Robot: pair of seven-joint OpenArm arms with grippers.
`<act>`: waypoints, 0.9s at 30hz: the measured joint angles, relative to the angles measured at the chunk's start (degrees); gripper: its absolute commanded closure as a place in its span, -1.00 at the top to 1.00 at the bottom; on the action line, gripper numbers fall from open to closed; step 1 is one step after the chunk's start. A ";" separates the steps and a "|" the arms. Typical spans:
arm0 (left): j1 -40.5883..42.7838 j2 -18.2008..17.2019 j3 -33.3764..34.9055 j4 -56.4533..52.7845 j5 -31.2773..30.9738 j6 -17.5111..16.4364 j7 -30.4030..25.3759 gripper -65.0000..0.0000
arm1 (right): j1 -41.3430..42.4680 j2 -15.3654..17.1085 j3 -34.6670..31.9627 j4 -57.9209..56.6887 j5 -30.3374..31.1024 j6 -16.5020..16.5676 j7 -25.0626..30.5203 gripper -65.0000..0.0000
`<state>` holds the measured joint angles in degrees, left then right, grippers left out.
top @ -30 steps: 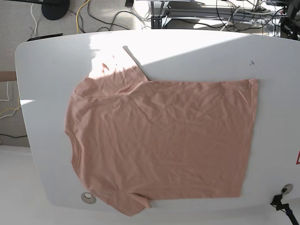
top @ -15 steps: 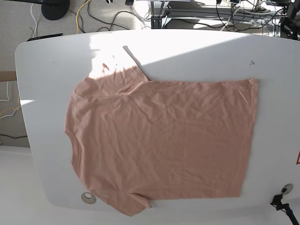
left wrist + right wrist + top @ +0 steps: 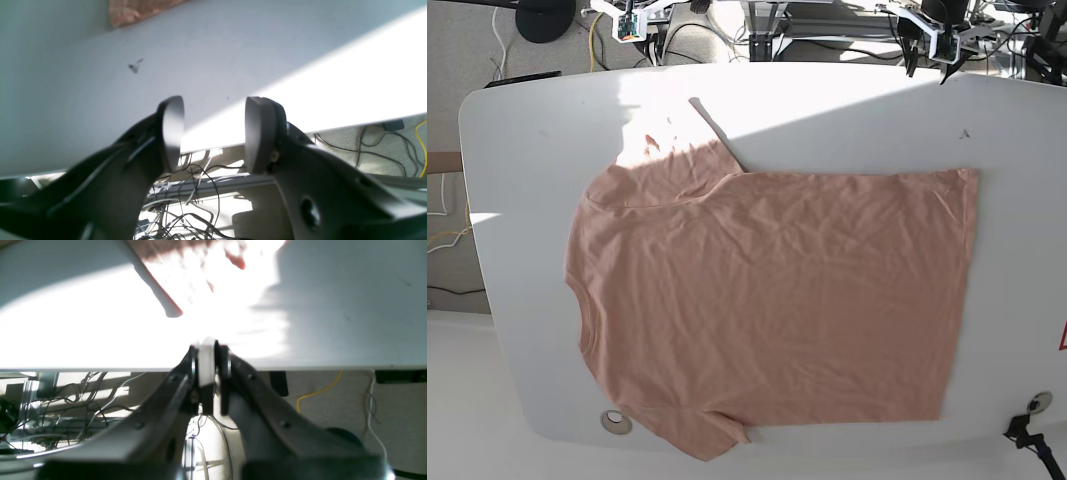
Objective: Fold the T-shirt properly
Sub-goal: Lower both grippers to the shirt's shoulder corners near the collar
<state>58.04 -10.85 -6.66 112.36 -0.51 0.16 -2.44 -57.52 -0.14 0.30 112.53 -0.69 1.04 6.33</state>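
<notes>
Since the earlier base frames, both arms are entering the base view at the far table edge, where neither was showing before; the T-shirt point(image 3: 767, 300) is lying exactly as it was.

The left gripper point(image 3: 929, 55) is appearing at the top right of the base view, hanging over the far edge of the white table point(image 3: 517, 160) with its two dark fingers pointing down. In the left wrist view, the left gripper point(image 3: 213, 133) is holding its jaws well apart, with nothing between the pads; bare tabletop and floor cables are showing through the gap. A corner of the salmon shirt point(image 3: 133, 11) is lying well apart from it at the top of that view.

The right gripper point(image 3: 632, 18) is appearing at the top left of the base view, just beyond the far table edge. In the right wrist view, the right gripper point(image 3: 208, 365) is keeping its jaws pressed together, gripping nothing, over the sunlit table edge.

The T-shirt is lying flat and wrinkled across the table centre, collar toward the base view's left, hem toward its right, one sleeve point(image 3: 682, 155) reaching into the sunlit patch.
</notes>
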 measured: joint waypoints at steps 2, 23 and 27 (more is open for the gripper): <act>-1.27 0.00 0.00 0.00 0.00 -0.15 0.07 -0.14 | 2.29 0.00 -0.02 0.02 0.00 0.00 0.24 -0.66; -22.03 -11.23 -6.84 -0.52 -29.46 0.24 21.16 0.19 | 14.84 0.33 2.32 -0.94 28.39 -0.66 -15.50 0.09; -26.16 -11.34 -9.77 -0.48 -32.79 0.70 27.74 0.18 | 16.00 0.31 6.21 -0.94 37.03 -1.03 -21.00 0.09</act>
<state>31.88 -22.20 -16.43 111.87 -33.30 0.86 25.30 -41.52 0.16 6.50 111.59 36.34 0.01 -14.68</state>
